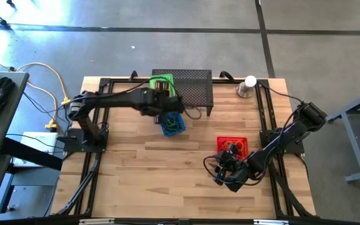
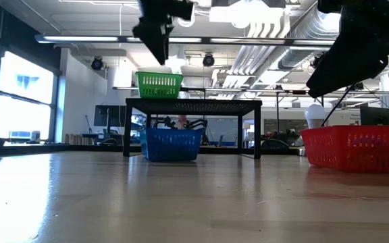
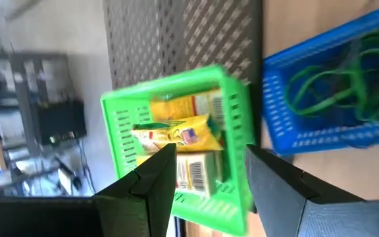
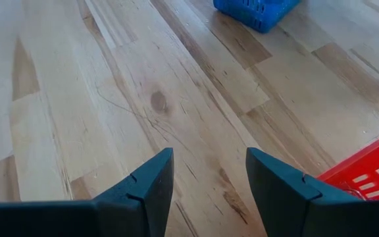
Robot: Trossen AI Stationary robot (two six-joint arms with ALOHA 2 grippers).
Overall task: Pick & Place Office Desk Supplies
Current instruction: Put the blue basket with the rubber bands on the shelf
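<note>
A green basket (image 1: 162, 83) stands on the left end of the black perforated stand (image 1: 189, 90) and holds yellow packets (image 3: 176, 131). In front of the stand, a blue basket (image 1: 173, 124) sits on the table with green loops (image 3: 337, 79) in it. A red basket (image 1: 232, 145) with small items sits on the table toward the right. My left gripper (image 3: 209, 178) hangs open above the green basket's near side, nothing between its fingers. My right gripper (image 4: 209, 178) is open over bare wood near the red basket (image 4: 374, 174).
A silver cup with a white ball (image 1: 247, 87) stands at the far right, beside the stand. Black rails (image 1: 99, 156) run along the table's left and right sides. Bare wood (image 1: 161, 175) lies across the near middle of the table.
</note>
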